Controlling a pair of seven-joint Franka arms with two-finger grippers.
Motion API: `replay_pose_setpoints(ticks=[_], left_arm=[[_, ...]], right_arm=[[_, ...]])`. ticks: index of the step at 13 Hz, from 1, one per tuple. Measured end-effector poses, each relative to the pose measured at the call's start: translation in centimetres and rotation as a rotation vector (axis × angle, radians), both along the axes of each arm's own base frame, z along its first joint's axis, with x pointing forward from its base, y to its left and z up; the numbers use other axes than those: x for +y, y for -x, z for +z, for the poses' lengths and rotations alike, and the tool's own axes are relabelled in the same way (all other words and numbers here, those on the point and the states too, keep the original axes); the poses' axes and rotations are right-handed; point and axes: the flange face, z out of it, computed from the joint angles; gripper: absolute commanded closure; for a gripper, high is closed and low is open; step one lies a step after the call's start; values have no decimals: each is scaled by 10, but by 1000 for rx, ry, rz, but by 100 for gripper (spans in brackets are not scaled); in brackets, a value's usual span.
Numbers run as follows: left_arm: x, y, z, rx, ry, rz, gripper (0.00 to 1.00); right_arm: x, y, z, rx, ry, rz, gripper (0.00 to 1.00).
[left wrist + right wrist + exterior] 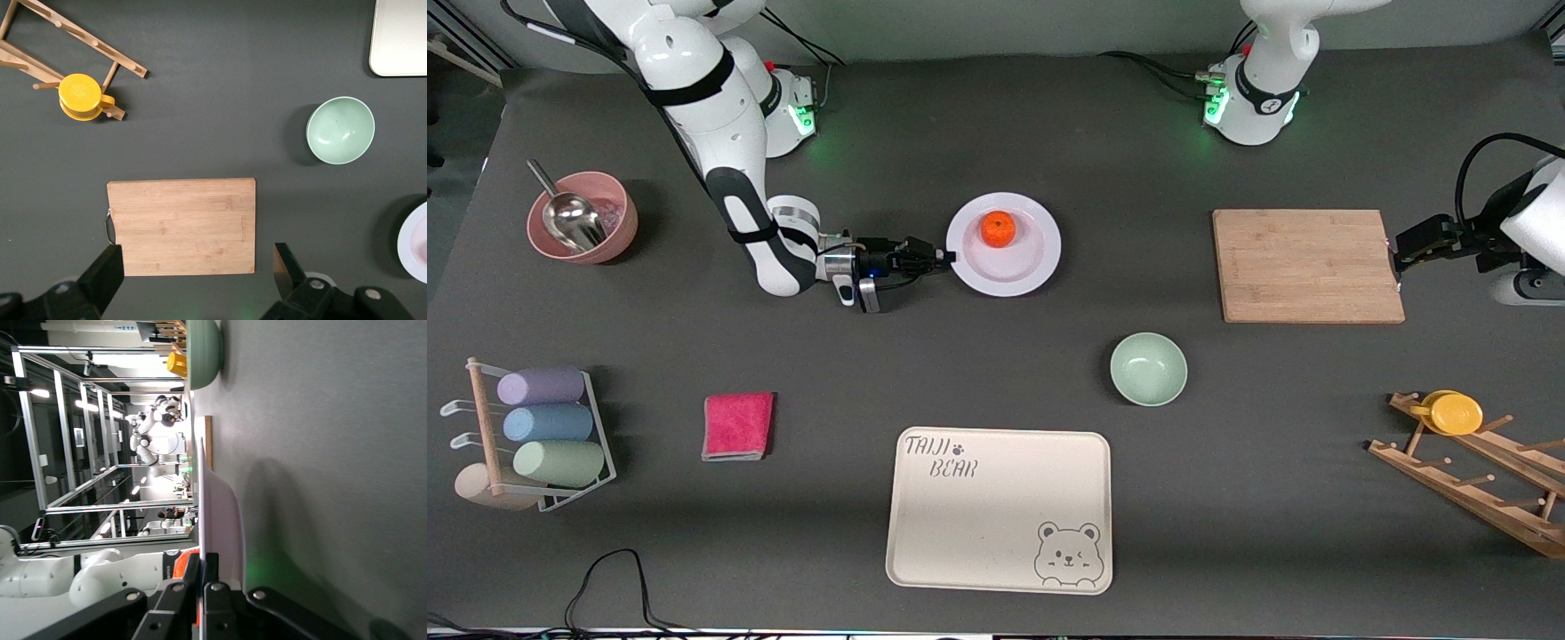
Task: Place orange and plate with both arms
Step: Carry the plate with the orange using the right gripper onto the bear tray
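The orange (998, 228) sits on the white plate (1016, 271), a little off its middle, in the middle of the table nearer the robots' bases. My right gripper (948, 258) is shut on the plate's rim on the side toward the right arm's end. In the right wrist view the plate (220, 513) shows edge-on between the jaws of that gripper (202, 561), with the orange (189, 560) just past them. My left gripper (1398, 263) waits, open and holding nothing, high over the edge of the wooden cutting board (1307, 265). In the left wrist view the left gripper (197, 252) has that board (181, 225) below it.
A pale green bowl (1148, 368) lies nearer the camera than the plate, and a cream bear tray (1000, 511) nearer still. A pink cloth (737, 426), a cup rack (534, 436) and a pink bowl with a scoop (583, 218) stand toward the right arm's end. A wooden rack with a yellow mug (1456, 413) is toward the left arm's end.
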Motion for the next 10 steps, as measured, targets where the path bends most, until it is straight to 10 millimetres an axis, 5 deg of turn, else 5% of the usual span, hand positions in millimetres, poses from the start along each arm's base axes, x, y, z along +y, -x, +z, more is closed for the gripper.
replay_pose_setpoints(ticks=[5, 10], left_arm=[[-1, 0, 0, 1, 2, -2, 0], [-1, 0, 0, 1, 2, -2, 0]], right_arm=[[-13, -23, 12, 13, -44, -14, 100], [-32, -94, 48, 50, -81, -79, 100]])
